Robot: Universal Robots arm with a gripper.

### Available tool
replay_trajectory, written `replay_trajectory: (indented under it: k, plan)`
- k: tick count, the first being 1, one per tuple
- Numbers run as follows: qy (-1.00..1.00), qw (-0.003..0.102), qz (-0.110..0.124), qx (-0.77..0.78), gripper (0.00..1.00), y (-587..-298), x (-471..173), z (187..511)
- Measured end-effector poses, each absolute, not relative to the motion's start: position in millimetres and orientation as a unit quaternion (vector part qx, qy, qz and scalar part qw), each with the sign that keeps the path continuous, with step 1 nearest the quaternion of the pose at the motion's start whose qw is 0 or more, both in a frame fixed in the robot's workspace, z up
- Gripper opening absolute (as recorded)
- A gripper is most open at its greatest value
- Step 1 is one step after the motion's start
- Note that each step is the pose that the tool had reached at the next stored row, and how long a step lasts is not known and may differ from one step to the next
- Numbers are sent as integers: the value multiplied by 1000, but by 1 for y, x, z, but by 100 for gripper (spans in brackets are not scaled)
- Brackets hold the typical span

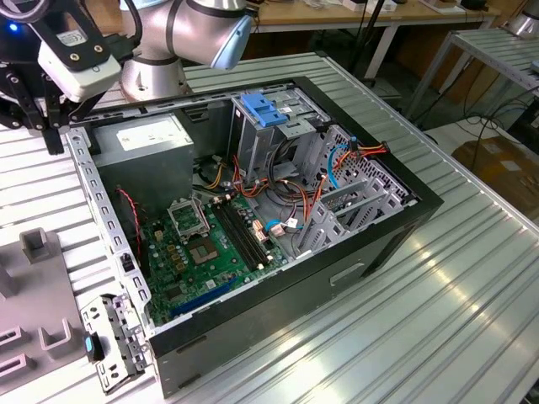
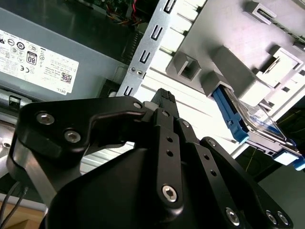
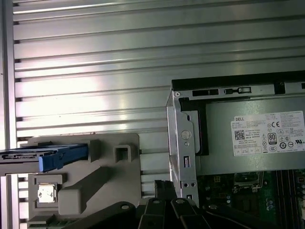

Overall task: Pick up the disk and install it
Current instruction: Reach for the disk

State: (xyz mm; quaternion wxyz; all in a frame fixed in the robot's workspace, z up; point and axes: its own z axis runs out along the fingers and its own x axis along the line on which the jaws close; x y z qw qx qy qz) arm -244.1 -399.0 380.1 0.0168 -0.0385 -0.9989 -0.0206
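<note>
An open black computer case lies on the ribbed metal counter, showing a grey power supply, a green motherboard, coloured cables and a blue latch, beside a grey holder block.

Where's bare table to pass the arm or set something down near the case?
The table is bare along the case at the exterior view's right. In the first wrist view, it is also free beyond the fixture holding the disk and beside the case's corner. Crowded: inside the case, with cables, motherboard and drive cage.
</note>
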Motion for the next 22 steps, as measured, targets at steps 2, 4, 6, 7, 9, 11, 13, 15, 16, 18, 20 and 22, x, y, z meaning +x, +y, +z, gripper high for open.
replay_trajectory:
  k: [2, 4, 6, 7, 9, 11, 13, 15, 16, 18, 20, 22]
  plan:
    - [-999, 18, -21, -39, 11, -399, -247, 380]
    - [-999, 18, -20, -39, 11, -399, -252, 380]
    - [-999, 19, -20, -39, 11, -399, -260, 379]
    - [-999, 19, -20, -38, 11, -398, -262, 379]
    - [-999, 19, -21, -39, 11, -396, -270, 379]
    - [-999, 19, -21, -38, 11, -393, -278, 379]
    - [-999, 19, -21, -39, 11, -388, -287, 378]
    - [-999, 19, -20, -38, 11, -382, -293, 377]
    - [-999, 19, -21, -39, 11, -379, -296, 377]
    - [-999, 19, -20, -39, 11, -375, -303, 376]
    - [-999, 18, -21, -39, 11, -373, -313, 376]
    - [-999, 18, -21, -39, 11, -372, -319, 376]
